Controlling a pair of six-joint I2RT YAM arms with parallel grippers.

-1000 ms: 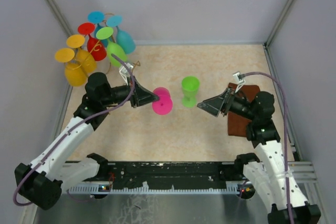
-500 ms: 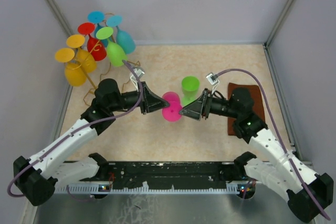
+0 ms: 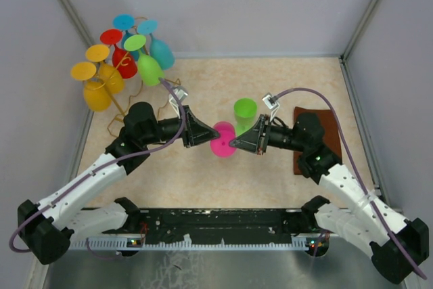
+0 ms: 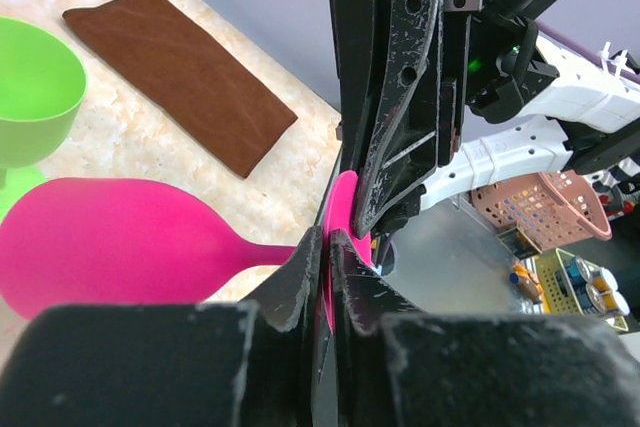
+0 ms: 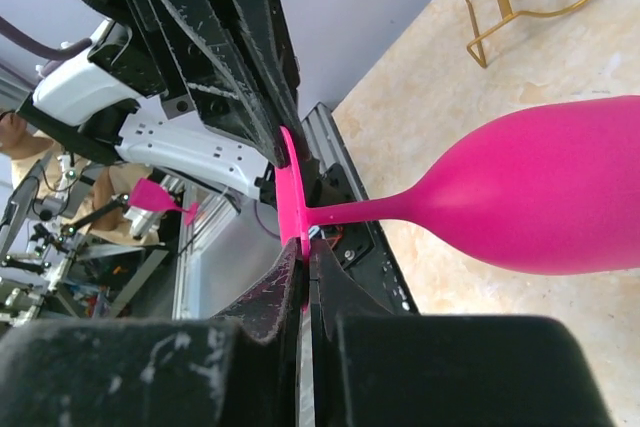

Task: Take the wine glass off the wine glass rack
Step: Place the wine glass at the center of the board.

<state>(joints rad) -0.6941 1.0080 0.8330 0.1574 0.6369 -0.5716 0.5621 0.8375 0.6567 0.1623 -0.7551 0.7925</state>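
I have the pink wine glass [image 3: 222,140] off the wine glass rack [image 3: 116,103] and held in the air over the middle of the desk [image 3: 298,79], hanging upside down between the two arms. From the top camera the left claw [image 3: 203,132] comes at it from the left and the right claw [image 3: 234,143] from the right, with their tips almost meeting at the glass. On the left wrist camera my left claw is clenched on the rim of the glass's flat foot; the bowl points left and the stem runs into the foot. The right claw's fingers come down from above onto the opposite edge of the same disc. The right wrist camera agrees: that claw is also pinched thin on the edge of the foot, with the left claw reaching in from above and the bowl sticking out to the right. So both claws are grasping the foot at once. The rack stands in the far left corner, well apart from the glass, and is loaded with hanging glasses [image 3: 98,93] in yellow, red, blue, teal and green. A green wine glass [image 3: 245,109] stands upright on the desk just behind the pink one. A brown cloth [image 3: 304,162] lies flat on the right side, partly under the right arm.
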